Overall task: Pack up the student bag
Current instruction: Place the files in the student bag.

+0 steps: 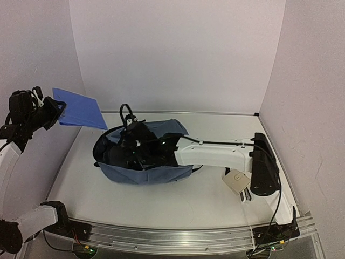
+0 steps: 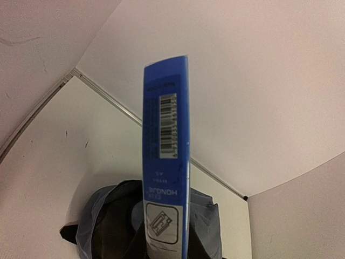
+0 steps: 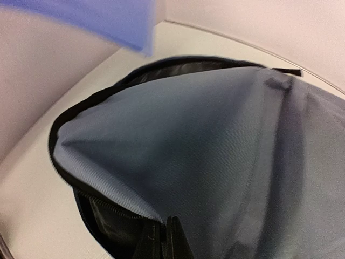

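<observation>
One notebook (image 1: 81, 110) clamped in left hand (image 1: 55, 111); right hand (image 3: 168, 240) pinches student bag (image 1: 145, 174) fabric.

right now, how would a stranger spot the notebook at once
Find the slate-blue student bag lying open in the middle of the table. Up and left of it, near the left wall, the left gripper holds the notebook in the air. It is thin, stiff and bright blue with a barcode on its cover, unlike the soft greyish bag.
</observation>
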Robot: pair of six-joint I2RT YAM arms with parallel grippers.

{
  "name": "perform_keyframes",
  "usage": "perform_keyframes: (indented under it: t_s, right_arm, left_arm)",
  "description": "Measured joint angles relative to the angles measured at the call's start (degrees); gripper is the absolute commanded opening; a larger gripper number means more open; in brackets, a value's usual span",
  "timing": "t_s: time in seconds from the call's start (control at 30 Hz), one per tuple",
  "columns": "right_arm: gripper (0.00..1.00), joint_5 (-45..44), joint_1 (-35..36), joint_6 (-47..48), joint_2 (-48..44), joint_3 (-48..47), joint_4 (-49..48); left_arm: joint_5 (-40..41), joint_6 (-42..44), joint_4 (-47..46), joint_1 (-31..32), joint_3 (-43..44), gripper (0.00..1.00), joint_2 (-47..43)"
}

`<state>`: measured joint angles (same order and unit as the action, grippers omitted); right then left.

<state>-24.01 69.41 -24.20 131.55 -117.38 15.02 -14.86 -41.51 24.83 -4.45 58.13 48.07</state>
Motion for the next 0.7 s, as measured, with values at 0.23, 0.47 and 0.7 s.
perform_keyframes:
  t_s: [0.23,0.47,0.7]
  right_arm:
    - [0.00,-0.9,-6.4,-9.8,-14.2,13.7,-5.6]
    - [0.00,-0.9,-6.1,-11.8,-16.9,17.2,-8.4]
    - [0.00,-0.5,-5.8,-12.1,-16.9,18.1,-9.1]
  left_arm:
    - [1.5,-4.2,0.1,0.0,-4.5,0.00,-7.2]
    - [-4.9,-12.3,-5.0,0.0,-16.6,0.00,-5.7]
    - [-9.9,-17.0,-8.5,0.1,-20.5,0.00,-3.1]
